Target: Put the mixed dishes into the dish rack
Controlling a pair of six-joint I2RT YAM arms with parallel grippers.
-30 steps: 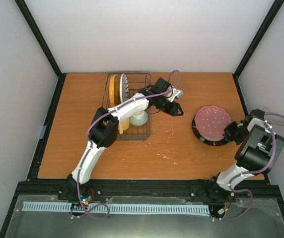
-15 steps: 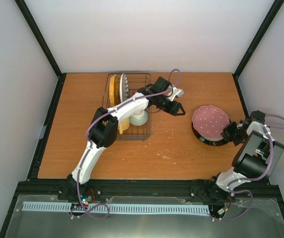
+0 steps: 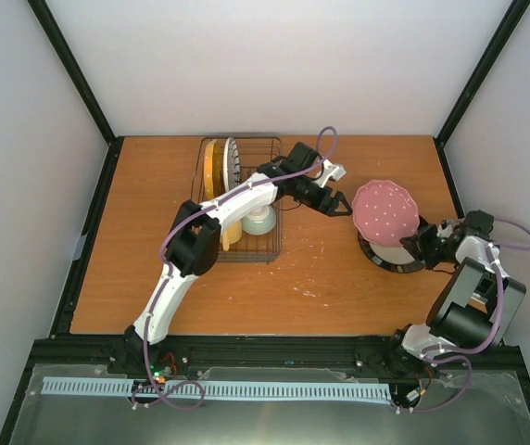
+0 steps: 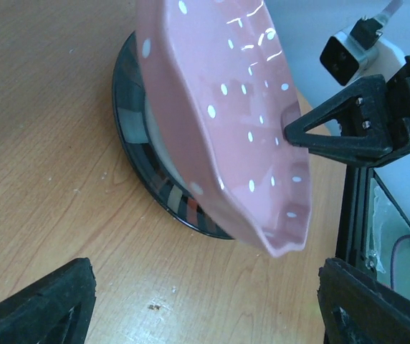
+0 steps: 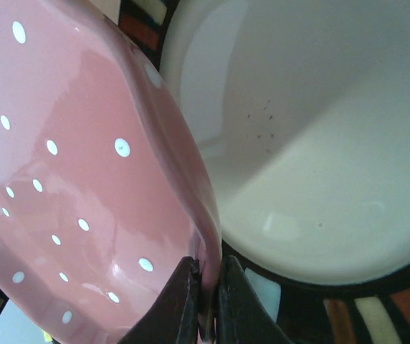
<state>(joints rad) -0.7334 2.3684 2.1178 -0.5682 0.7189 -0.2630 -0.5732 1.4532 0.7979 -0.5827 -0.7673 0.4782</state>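
My right gripper [image 3: 416, 243] is shut on the near rim of the pink white-dotted plate [image 3: 385, 212] and holds it tilted up off the black plate [image 3: 392, 260], which lies flat on the table. In the right wrist view the fingertips [image 5: 206, 304] pinch the pink rim [image 5: 69, 179] above the black plate's cream centre [image 5: 312, 143]. My left gripper [image 3: 337, 206] is open and empty, just left of the pink plate [image 4: 219, 122]. The wire dish rack [image 3: 275, 243] holds the orange-yellow plate [image 3: 210, 171], the striped plate [image 3: 231, 165], the pale bowl [image 3: 259, 222] and the mug [image 3: 231, 234], which my left arm partly hides.
The black frame rail [image 3: 449, 176] runs close along the table's right edge beside my right arm. Bare wood tabletop [image 3: 321, 269] lies between the rack and the plates.
My right gripper has lifted the pink plate and moved it left. My left gripper has opened wider.
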